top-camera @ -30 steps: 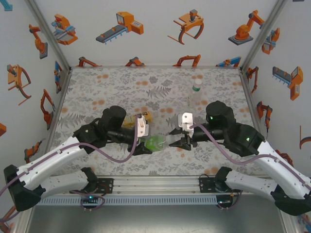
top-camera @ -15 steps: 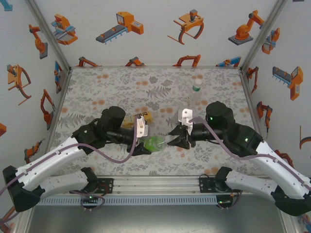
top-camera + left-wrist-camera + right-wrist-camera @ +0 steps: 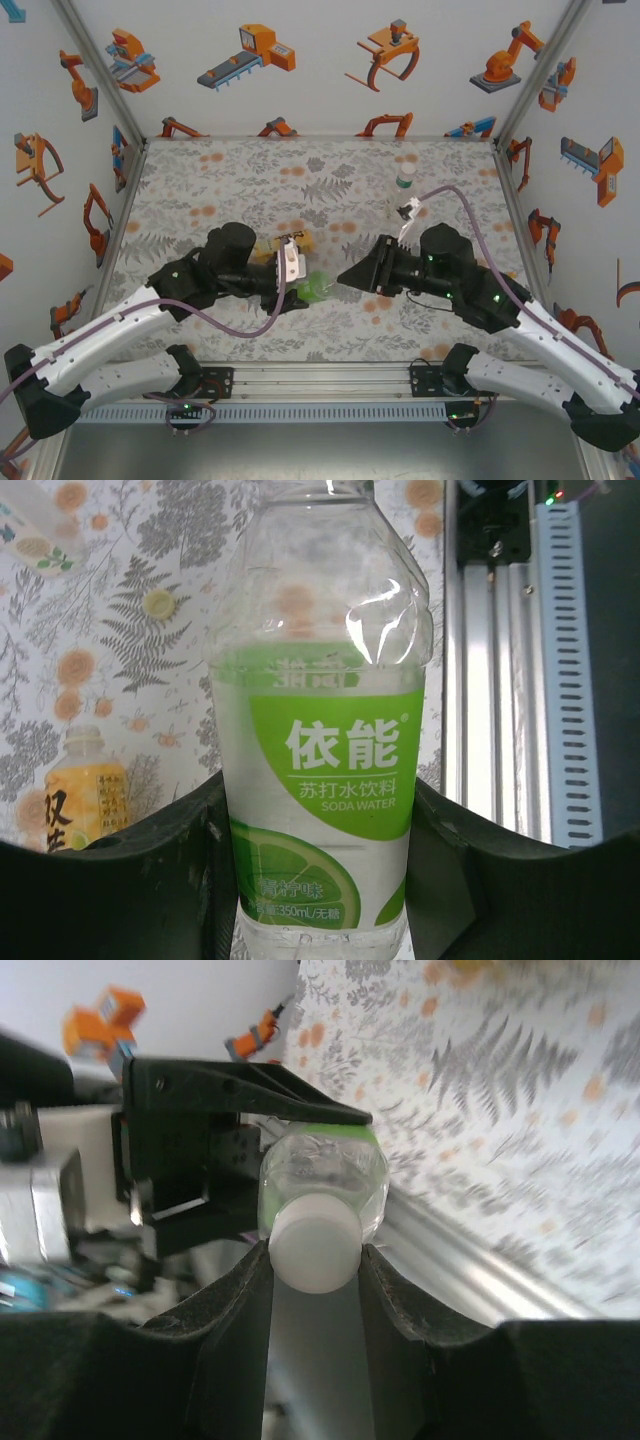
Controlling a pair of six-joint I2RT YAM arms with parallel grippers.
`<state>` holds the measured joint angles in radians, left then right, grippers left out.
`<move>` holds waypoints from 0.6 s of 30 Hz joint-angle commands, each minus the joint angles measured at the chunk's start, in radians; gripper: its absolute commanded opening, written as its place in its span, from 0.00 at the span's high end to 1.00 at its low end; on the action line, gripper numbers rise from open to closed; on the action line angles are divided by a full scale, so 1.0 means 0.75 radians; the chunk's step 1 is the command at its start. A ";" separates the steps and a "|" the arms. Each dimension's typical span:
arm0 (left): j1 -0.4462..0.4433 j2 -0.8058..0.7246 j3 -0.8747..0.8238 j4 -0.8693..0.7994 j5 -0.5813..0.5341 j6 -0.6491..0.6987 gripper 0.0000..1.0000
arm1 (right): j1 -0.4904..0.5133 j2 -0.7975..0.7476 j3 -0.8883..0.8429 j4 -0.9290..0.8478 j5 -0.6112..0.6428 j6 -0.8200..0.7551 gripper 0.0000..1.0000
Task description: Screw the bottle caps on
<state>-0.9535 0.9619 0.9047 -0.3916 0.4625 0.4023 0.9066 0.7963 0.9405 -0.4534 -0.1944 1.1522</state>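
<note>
My left gripper [image 3: 300, 287] is shut on the clear bottle with the green label [image 3: 320, 760], holding it level above the table with its neck toward the right arm. Its fingers [image 3: 180, 860] press both sides of the label. A pale bottle cap [image 3: 313, 1242] sits on that bottle's neck, and my right gripper [image 3: 313, 1260] is shut on it, one finger on each side. From above, the right gripper [image 3: 347, 277] meets the green-label bottle [image 3: 316, 288] at the table's near middle. An amber bottle [image 3: 283, 246] with a yellow label lies behind the left gripper.
A plain clear bottle [image 3: 402, 198] stands upright at the back right with a greenish cap [image 3: 405, 178] on top. The amber bottle [image 3: 85, 798] lies on the patterned table [image 3: 220, 180]. The aluminium rail [image 3: 320, 378] runs along the near edge.
My right wrist has turned about its own axis while shut on the cap, its camera mount swinging up and to the right. The left gripper kept hold of the bottle.
</note>
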 commanded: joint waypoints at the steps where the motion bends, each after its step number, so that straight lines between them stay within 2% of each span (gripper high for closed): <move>1: -0.003 -0.008 0.005 0.116 -0.028 0.044 1.00 | 0.002 -0.035 -0.122 0.008 0.015 0.668 1.00; 4: -0.004 0.002 0.000 0.114 -0.025 0.050 1.00 | 0.000 -0.032 -0.110 -0.018 0.010 0.690 1.00; 9: -0.003 0.004 -0.006 0.118 -0.011 0.058 1.00 | 0.000 0.016 0.022 -0.165 0.058 0.486 1.00; 10: -0.003 0.004 -0.004 0.116 -0.008 0.060 1.00 | 0.000 0.024 0.048 -0.185 0.066 0.437 0.97; 14: -0.003 -0.002 0.002 0.106 0.013 0.061 1.00 | 0.000 0.051 0.155 -0.261 0.108 0.180 0.63; 18: -0.003 -0.016 0.005 0.079 0.031 0.060 1.00 | 0.000 0.035 0.232 -0.316 0.189 -0.028 0.46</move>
<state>-0.9550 0.9718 0.8898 -0.3481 0.4454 0.4290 0.9070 0.8379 1.0637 -0.6262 -0.1173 1.3087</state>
